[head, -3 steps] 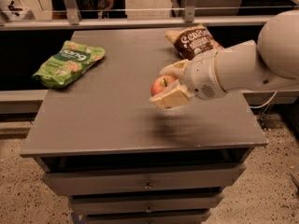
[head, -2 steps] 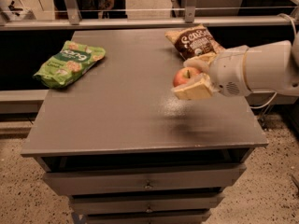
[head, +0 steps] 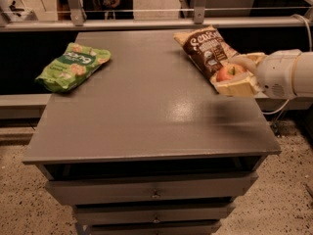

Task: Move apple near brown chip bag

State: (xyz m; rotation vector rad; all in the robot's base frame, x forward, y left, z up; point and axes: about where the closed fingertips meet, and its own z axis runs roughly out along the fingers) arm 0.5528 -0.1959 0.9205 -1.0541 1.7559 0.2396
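Note:
The red-orange apple (head: pixel 229 72) sits between my gripper's cream fingers (head: pixel 239 87) at the table's right edge, touching or just beside the near end of the brown chip bag (head: pixel 208 49). The bag lies flat at the table's back right, white script lettering up. My gripper (head: pixel 234 74) reaches in from the right and is shut on the apple, one finger behind it and one in front. The apple hangs above the table.
A green snack bag (head: pixel 72 65) lies at the table's back left. The grey table (head: pixel 146 116) has drawers below its front edge. A metal rail (head: pixel 146 23) runs behind the table. A cable hangs at the right.
My gripper has carried the apple from the table's middle right toward the back right, up to the near end of the brown chip bag. The arm has drawn back to the right.

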